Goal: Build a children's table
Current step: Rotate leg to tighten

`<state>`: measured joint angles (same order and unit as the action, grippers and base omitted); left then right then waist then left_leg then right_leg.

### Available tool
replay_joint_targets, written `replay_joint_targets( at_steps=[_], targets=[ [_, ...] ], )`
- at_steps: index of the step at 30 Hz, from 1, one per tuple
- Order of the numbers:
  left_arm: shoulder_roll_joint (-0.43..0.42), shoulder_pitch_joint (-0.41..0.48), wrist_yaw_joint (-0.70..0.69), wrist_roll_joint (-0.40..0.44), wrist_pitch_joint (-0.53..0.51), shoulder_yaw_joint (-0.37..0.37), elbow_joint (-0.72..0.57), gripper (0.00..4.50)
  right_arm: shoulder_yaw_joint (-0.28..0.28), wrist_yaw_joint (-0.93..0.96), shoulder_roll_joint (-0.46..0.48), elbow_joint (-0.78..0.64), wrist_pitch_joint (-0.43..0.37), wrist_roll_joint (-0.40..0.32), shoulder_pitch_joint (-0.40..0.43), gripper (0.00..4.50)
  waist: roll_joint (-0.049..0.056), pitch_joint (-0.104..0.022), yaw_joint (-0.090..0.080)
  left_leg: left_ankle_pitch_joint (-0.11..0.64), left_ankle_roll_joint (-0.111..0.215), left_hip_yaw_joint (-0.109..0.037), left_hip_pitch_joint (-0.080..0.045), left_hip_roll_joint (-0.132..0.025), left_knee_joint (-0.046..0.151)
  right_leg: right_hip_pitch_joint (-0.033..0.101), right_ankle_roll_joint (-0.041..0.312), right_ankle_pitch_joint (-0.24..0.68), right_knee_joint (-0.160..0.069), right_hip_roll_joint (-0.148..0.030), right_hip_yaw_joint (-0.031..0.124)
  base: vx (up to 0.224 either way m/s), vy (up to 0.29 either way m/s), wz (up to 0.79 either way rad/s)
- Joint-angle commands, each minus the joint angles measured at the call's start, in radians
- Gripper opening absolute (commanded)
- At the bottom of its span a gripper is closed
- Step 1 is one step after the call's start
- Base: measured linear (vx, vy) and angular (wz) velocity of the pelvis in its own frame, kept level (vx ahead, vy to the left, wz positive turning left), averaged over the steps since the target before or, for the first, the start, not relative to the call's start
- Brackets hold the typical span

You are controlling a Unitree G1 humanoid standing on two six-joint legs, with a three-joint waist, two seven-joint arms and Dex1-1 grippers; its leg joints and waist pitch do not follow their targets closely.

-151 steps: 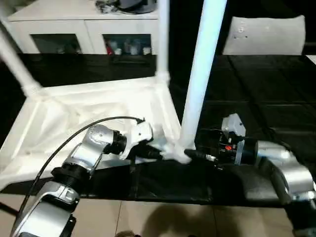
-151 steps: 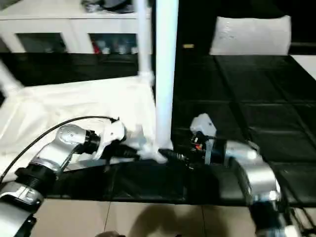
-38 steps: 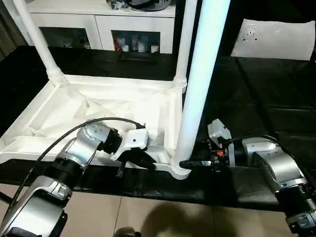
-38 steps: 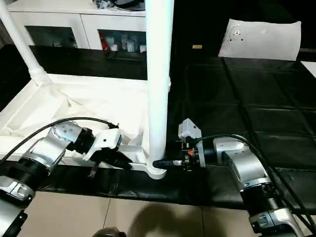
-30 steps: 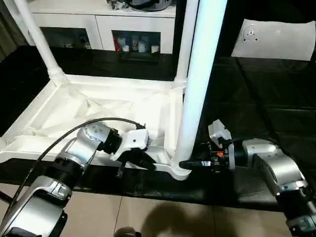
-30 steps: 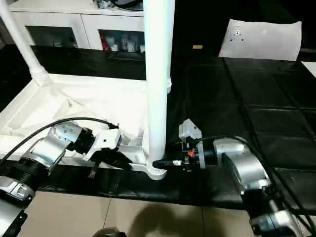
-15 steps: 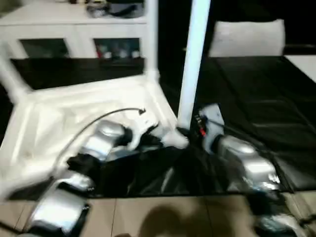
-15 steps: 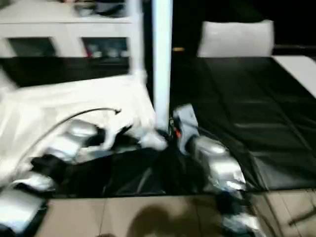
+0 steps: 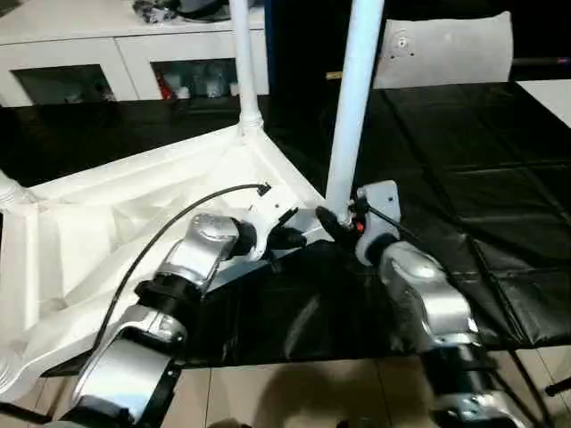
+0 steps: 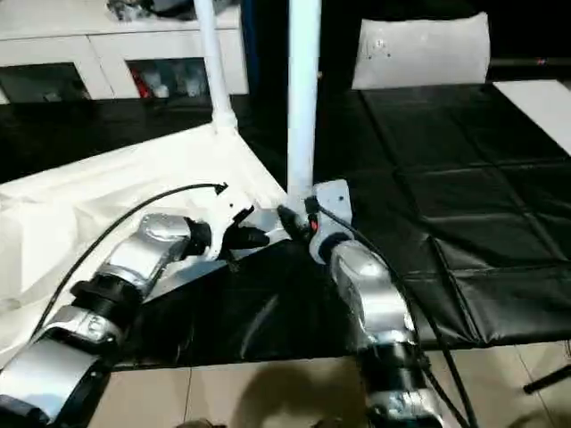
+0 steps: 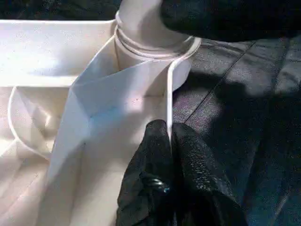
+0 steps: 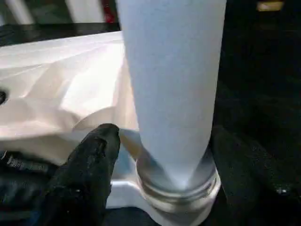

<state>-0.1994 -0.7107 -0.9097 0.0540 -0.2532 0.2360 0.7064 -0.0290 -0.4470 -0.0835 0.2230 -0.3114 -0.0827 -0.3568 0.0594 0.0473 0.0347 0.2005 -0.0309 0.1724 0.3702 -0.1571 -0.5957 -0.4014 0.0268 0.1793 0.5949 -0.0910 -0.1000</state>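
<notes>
Your left gripper point(image 11: 170, 141) has its fingers pinched together on the thin rim of the upturned tabletop point(image 9: 98, 232), which lies on the black table point(image 9: 464, 178). Just beyond, your right gripper point(image 12: 164, 155) has its fingers apart either side of the near leg point(image 9: 355, 98), standing in its corner socket point(image 12: 176, 193). The plastic looks light, stiff and slick, so grip the leg low, by the socket; another leg point(image 9: 243, 62) stands at the far corner.

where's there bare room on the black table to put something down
Bare black table lies right of the near leg, up to the white pad. Crowded where both grippers meet at the tabletop corner.
</notes>
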Motion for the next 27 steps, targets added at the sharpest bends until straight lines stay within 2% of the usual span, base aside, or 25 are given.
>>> replay_joint_targets(
  at_steps=[1,3,7,8,11,13,14,15,17,20,21,24,25,26,27],
  targets=[
    [-0.031,0.013,-0.078,-0.001,0.055,0.026,-0.033,0.00,-0.052,-0.133,-0.032,-0.032,0.030,-0.041,0.007,3.64,-0.012,-0.069,0.009,0.107,0.121,-0.026,0.002,-0.065,0.061,0.074,0.232,0.082,-0.060,-0.080,0.057,0.000,0.000,0.00],
    [-0.060,0.023,-0.122,0.008,0.077,0.044,-0.035,0.00,-0.052,-0.208,-0.080,-0.033,0.048,-0.051,0.011,3.93,-0.009,-0.068,0.008,0.114,0.122,-0.026,0.000,-0.068,0.062,0.071,0.230,0.100,-0.062,-0.078,0.057,0.000,0.000,0.00],
    [-0.122,0.045,-0.243,0.010,0.140,0.079,-0.047,0.00,-0.057,-0.368,-0.180,-0.023,0.070,-0.074,0.006,4.12,-0.008,-0.066,0.012,0.135,0.109,-0.024,-0.004,-0.071,0.063,0.068,0.230,0.132,-0.064,-0.076,0.058,0.000,0.000,0.00],
    [-0.136,0.050,-0.271,0.010,0.151,0.087,-0.050,0.00,-0.059,-0.396,-0.200,-0.016,0.078,-0.078,0.001,4.35,-0.003,-0.065,0.015,0.140,0.104,-0.025,-0.005,-0.072,0.064,0.067,0.231,0.136,-0.064,-0.076,0.058,0.000,0.000,0.00],
    [-0.166,0.060,-0.346,0.008,0.205,0.110,-0.054,0.00,-0.071,-0.472,-0.243,0.004,0.084,-0.095,-0.013,4.48,-0.003,-0.066,0.025,0.147,0.094,-0.024,-0.007,-0.075,0.065,0.065,0.237,0.123,-0.061,-0.075,0.058,0.000,0.000,0.00],
    [-0.186,0.064,-0.390,0.012,0.238,0.129,-0.052,0.00,-0.087,-0.536,-0.272,0.015,0.086,-0.104,-0.022,4.48,-0.004,-0.067,0.033,0.146,0.092,-0.023,-0.008,-0.076,0.064,0.065,0.241,0.117,-0.059,-0.075,0.058,0.000,0.000,0.00],
    [-0.194,0.066,-0.412,0.013,0.257,0.137,-0.051,0.00,-0.096,-0.564,-0.283,0.017,0.083,-0.107,-0.025,4.48,-0.009,-0.067,0.035,0.149,0.091,-0.022,-0.009,-0.078,0.064,0.063,0.244,0.116,-0.058,-0.075,0.058,0.000,0.000,0.00],
    [-0.200,0.067,-0.427,0.013,0.272,0.143,-0.051,0.00,-0.103,-0.585,-0.291,0.020,0.082,-0.110,-0.028,4.48,-0.007,-0.066,0.040,0.151,0.092,-0.022,-0.008,-0.077,0.064,0.064,0.243,0.122,-0.058,-0.076,0.058,0.000,0.000,0.00],
    [-0.210,0.072,-0.476,0.004,0.293,0.153,-0.059,0.00,-0.119,-0.651,-0.309,0.019,0.069,-0.128,-0.034,4.48,-0.013,-0.067,0.046,0.148,0.092,-0.020,-0.007,-0.078,0.063,0.064,0.239,0.133,-0.058,-0.078,0.059,0.000,0.000,0.00],
    [-0.220,0.076,-0.539,-0.011,0.311,0.163,-0.074,0.00,-0.146,-0.746,-0.333,0.027,0.062,-0.150,-0.043,4.48,-0.011,-0.067,0.060,0.140,0.092,-0.020,-0.010,-0.081,0.063,0.059,0.237,0.147,-0.056,-0.080,0.060,0.000,0.000,0.00],
    [-0.222,0.075,-0.553,-0.012,0.321,0.168,-0.074,0.00,-0.152,-0.768,-0.337,0.030,0.059,-0.156,-0.046,4.21,-0.014,-0.067,0.063,0.142,0.091,-0.020,-0.010,-0.081,0.062,0.059,0.236,0.156,-0.056,-0.079,0.060,0.000,0.000,0.00],
    [-0.226,0.072,-0.577,-0.016,0.338,0.176,-0.075,0.00,-0.166,-0.815,-0.346,0.041,0.049,-0.169,-0.055,4.14,-0.014,-0.066,0.071,0.157,0.078,-0.020,-0.011,-0.082,0.064,0.057,0.228,0.183,-0.058,-0.080,0.061,0.000,0.000,0.00],
    [-0.227,0.071,-0.581,-0.016,0.341,0.177,-0.075,0.00,-0.169,-0.822,-0.348,0.044,0.047,-0.170,-0.058,4.02,-0.013,-0.066,0.074,0.159,0.075,-0.020,-0.012,-0.083,0.065,0.056,0.228,0.187,-0.059,-0.081,0.061,0.000,0.000,0.00],
    [-0.227,0.070,-0.586,-0.015,0.347,0.177,-0.075,0.00,-0.175,-0.836,-0.350,0.049,0.042,-0.173,-0.062,3.86,-0.019,-0.065,0.075,0.162,0.070,-0.019,-0.013,-0.082,0.065,0.055,0.224,0.196,-0.061,-0.080,0.061,0.000,0.000,0.00],
    [-0.227,0.070,-0.587,-0.015,0.348,0.176,-0.075,0.00,-0.175,-0.838,-0.350,0.049,0.041,-0.173,-0.063,3.73,-0.018,-0.065,0.077,0.159,0.068,-0.019,-0.012,-0.081,0.065,0.056,0.222,0.200,-0.060,-0.081,0.061,0.000,0.000,0.00]
  ],
)
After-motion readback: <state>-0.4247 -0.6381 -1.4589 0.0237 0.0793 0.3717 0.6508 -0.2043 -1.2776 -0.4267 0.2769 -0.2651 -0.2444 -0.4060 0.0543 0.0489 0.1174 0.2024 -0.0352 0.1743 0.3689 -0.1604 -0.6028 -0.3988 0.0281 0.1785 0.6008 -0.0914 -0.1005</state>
